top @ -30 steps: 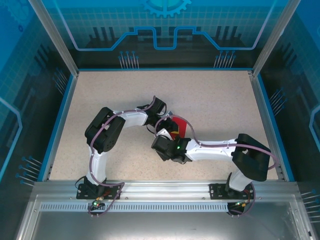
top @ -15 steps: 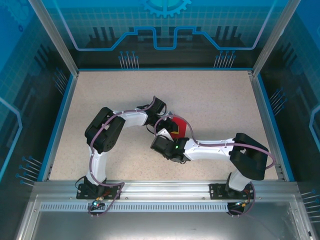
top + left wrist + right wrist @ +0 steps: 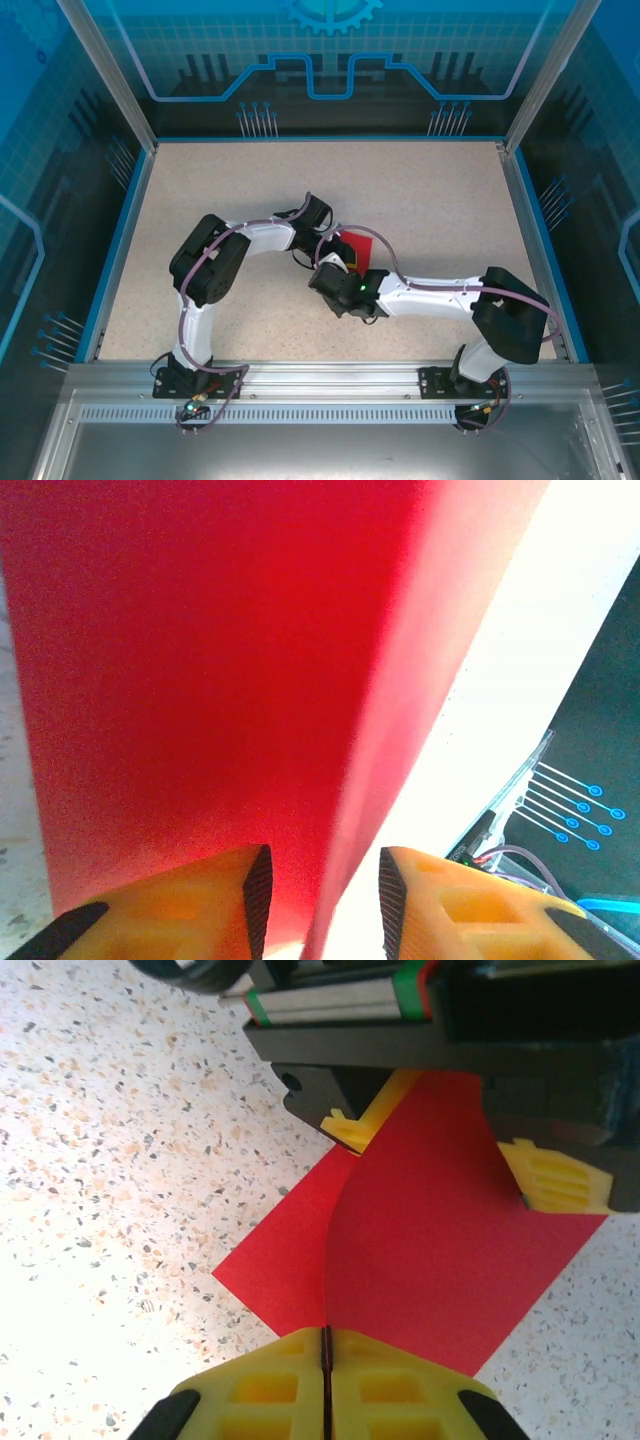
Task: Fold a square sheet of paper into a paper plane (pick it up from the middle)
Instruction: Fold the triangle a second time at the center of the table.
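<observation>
The right pincer [image 3: 326, 1352] is pinching the near edge of the thin bright red square sheet of paper [image 3: 420, 1250], its yellow jaws fully closed on the raised fold. The sheet is lying half lifted on the speckled beige tabletop [image 3: 120, 1160], mid-table between both arms. The fold's long axis is running straight away from this pincer toward the left pincer [image 3: 322, 905], which is facing it with jaws standing partly apart astride the far end, clamping nothing I can make out. Any pull along that line looks to be the right arm's job.
</observation>
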`<state>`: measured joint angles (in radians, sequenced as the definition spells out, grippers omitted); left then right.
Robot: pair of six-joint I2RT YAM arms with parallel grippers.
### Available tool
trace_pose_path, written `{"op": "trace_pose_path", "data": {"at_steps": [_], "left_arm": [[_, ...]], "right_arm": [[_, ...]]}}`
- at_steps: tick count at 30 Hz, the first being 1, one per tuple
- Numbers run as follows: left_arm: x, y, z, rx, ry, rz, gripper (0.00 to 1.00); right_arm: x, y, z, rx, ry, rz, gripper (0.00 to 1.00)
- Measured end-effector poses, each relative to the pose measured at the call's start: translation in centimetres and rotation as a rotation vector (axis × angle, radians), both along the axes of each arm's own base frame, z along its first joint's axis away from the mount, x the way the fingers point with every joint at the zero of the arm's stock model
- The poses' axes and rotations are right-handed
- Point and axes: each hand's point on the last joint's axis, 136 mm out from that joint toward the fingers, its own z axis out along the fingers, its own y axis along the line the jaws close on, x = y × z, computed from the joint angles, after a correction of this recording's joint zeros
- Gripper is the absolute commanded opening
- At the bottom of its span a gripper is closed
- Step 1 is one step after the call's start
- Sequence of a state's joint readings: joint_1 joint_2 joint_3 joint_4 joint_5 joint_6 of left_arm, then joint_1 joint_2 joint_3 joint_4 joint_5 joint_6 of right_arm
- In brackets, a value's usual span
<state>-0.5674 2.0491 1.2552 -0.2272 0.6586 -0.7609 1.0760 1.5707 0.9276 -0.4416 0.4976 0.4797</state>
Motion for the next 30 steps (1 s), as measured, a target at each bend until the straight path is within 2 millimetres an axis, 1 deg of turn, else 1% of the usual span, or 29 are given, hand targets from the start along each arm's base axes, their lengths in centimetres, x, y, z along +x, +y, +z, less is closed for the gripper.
{"op": "trace_pose_path", "data": {"at_steps": [3,5,6,10,15,18,22,25,30], "left_arm": [[0.4,0.3,-0.3,0.029,-0.008,0.023,0.51],[0.9,0.6,-0.3,0.052,-0.02,0.055,0.6],[1.2,0.7,-0.2,0.058,-0.027,0.073,0.62],[2.1,0.9,1.1,0.066,-0.073,0.122,0.63],[3.0,2.2,2.2,0.128,-0.142,0.179,0.63],[3.0,3.0,2.9,0.151,-0.172,0.206,0.6],[2.6,3.9,3.0,0.174,-0.183,0.227,0.49],[2.2,4.2,2.8,0.185,-0.177,0.232,0.41],[1.4,4.0,2.4,0.196,-0.17,0.22,0.37]], "right_arm": [[0.2,-0.1,-0.1,0.038,0.032,-0.003,0.02],[0.6,-0.7,-0.4,0.07,0.061,-0.024,0.03],[0.8,-1.0,-0.6,0.085,0.074,-0.035,0.03],[1.0,-2.5,-1.3,0.172,0.152,-0.068,0.04],[1.6,-3.1,-0.9,0.324,0.224,-0.082,0.05],[2.3,-3.4,-0.8,0.413,0.272,-0.089,0.07],[3.2,-3.8,-0.3,0.524,0.328,-0.082,0.08],[3.8,-4.4,-0.4,0.575,0.363,-0.082,0.09],[3.7,-4.8,-1.2,0.613,0.43,-0.059,0.1]]}}
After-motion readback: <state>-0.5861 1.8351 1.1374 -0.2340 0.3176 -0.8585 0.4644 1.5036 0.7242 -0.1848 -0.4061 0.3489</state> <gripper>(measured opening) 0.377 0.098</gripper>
